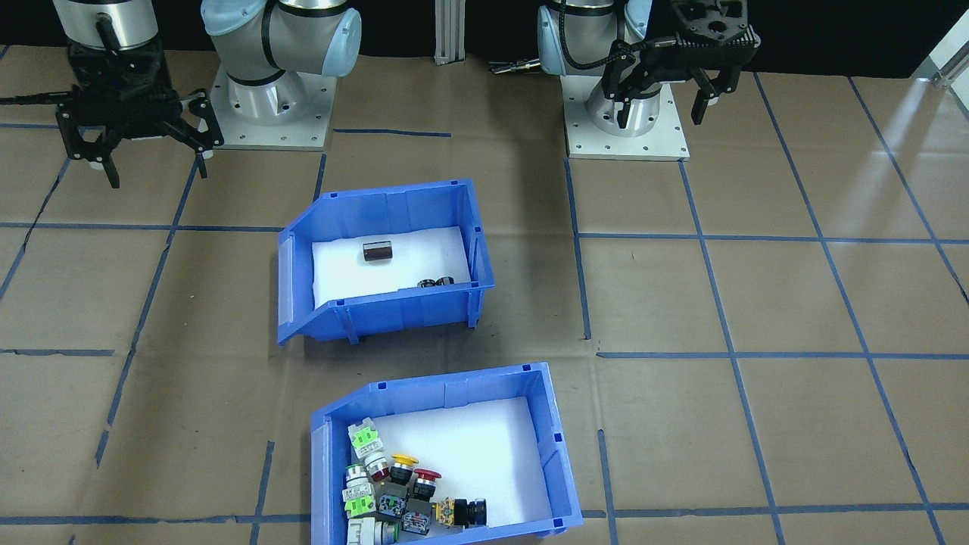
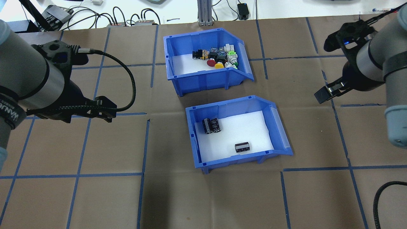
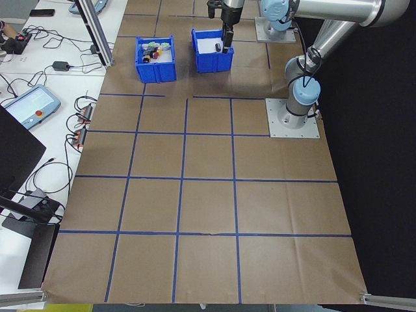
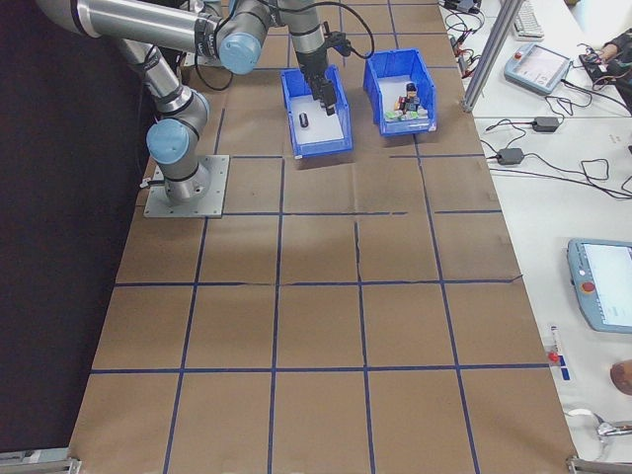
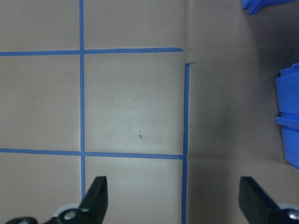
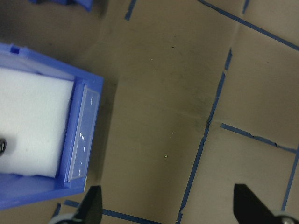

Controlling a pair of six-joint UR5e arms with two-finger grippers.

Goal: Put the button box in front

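While both pincers (image 1: 658,98) (image 1: 144,147) hang spread and empty, the button box (image 1: 560,469) sits well apart.

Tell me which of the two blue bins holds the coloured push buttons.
The button box, the bin farther from the robot, holds them: red, yellow and green caps clustered together. The nearer blue bin holds only dark cylinders.

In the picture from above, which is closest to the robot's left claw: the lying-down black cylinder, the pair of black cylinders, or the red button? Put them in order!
Measured from the left gripper, overhead view:
1. The pair of black cylinders, at the near bin's left side.
2. The red button, in the button box farther back.
3. The lying black cylinder, toward the near bin's front right.
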